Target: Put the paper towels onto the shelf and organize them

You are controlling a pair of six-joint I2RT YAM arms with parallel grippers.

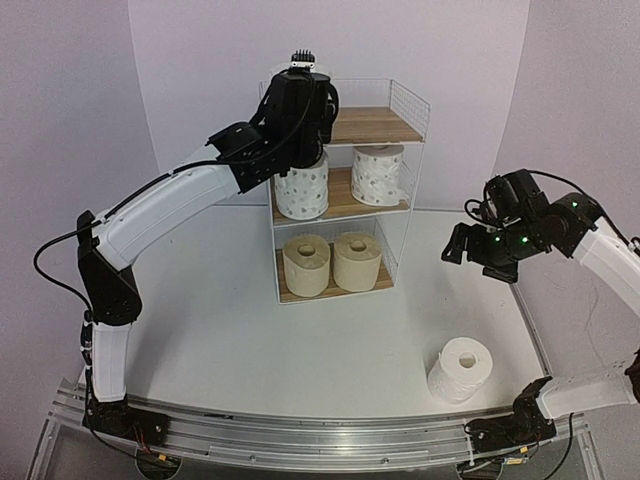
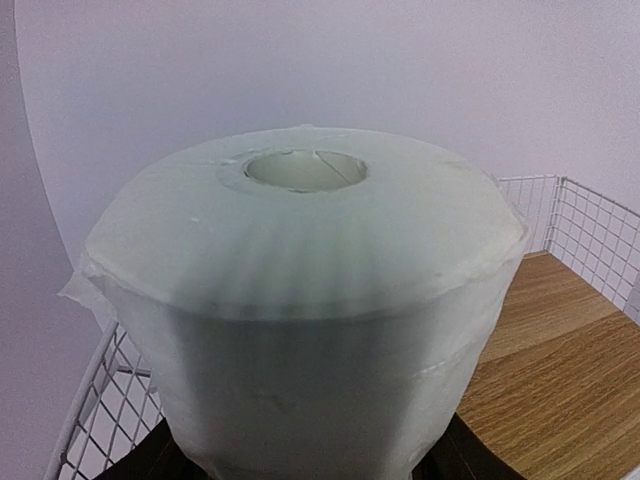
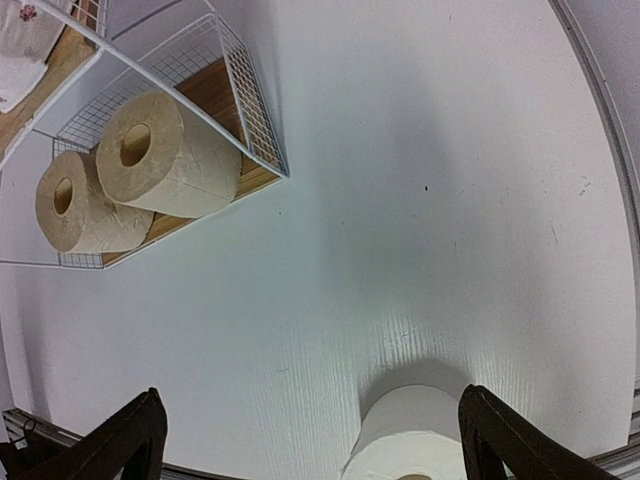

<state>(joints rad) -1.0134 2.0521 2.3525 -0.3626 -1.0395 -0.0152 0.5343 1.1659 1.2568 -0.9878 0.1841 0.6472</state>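
Left fingers (image 2: 470, 462) are clenched on the lower sides of a plain white roll (image 2: 300, 300), held upright with its core facing up, over the left end of the top board (image 2: 560, 360) of the shelf (image 1: 400, 100). Whether the roll's base touches the board cannot be told. Right fingers (image 3: 505, 435) are released and spread, with nothing between them, hanging above the second plain roll (image 1: 460, 370), which stands alone at the near right.

Middle tier: two dotted rolls (image 1: 378, 175), upright, side by side. Bottom tier: two beige rolls (image 1: 357, 260), likewise. Four of six appear stowed.

Risks, as judged: the grip sits low on a tall, soft roll, so it may lean or topple on release. The left mesh (image 2: 100, 400) is close, and loose wrap at the roll's edge could snag on the wire. The left arm's wrist hangs just above a dotted roll and could nudge it on withdrawal.

Surface (image 1: 250, 350): white, smooth, with a metal rail (image 1: 300, 440) at the near edge. Walls (image 1: 200, 60): plain pale lilac.
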